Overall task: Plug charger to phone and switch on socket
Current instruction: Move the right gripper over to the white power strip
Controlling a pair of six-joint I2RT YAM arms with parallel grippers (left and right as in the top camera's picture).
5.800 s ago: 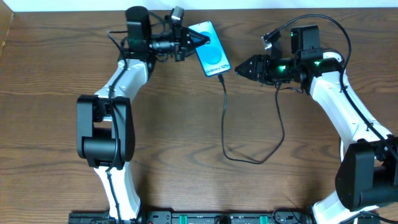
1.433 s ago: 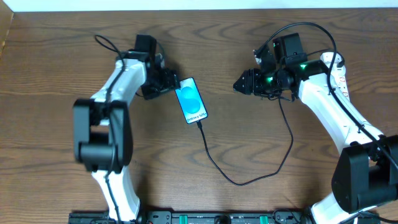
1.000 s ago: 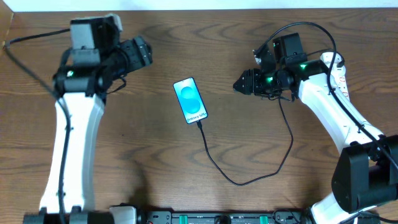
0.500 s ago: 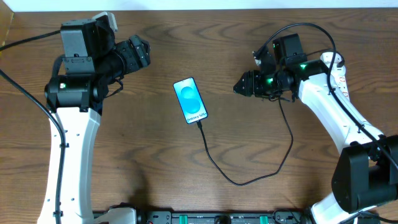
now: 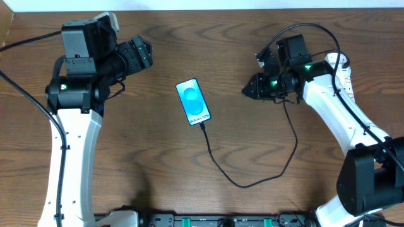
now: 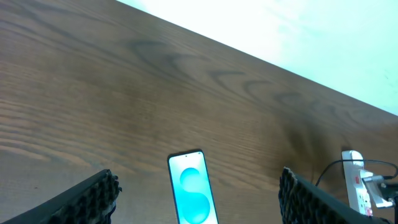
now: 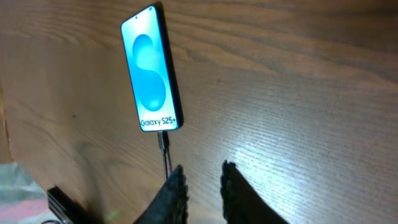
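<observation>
The phone (image 5: 193,102) lies face up mid-table, its blue screen lit; it also shows in the left wrist view (image 6: 191,190) and the right wrist view (image 7: 151,68). The charger's black cable (image 5: 240,183) is plugged into the phone's lower end (image 7: 163,142), loops toward me, then runs up under the right arm. The socket (image 5: 344,70) is a white strip with red marks, partly hidden by that arm and visible at far right (image 6: 354,186). My left gripper (image 5: 142,53) (image 6: 198,177) hangs wide open, far left of the phone. My right gripper (image 5: 249,88) (image 7: 200,168) points at the phone, its jaws a slim gap apart around nothing.
The table's back edge meets a white wall (image 6: 298,31). The right arm's own black lead (image 5: 315,28) arcs over its wrist. Black equipment (image 5: 221,221) lines the front edge of the table.
The right gripper's jaws have narrowed from half open to a slim gap, and it drew slightly closer to me. The left arm rose and moved well to the left, then held still. The phone and cable moved closer to me.
</observation>
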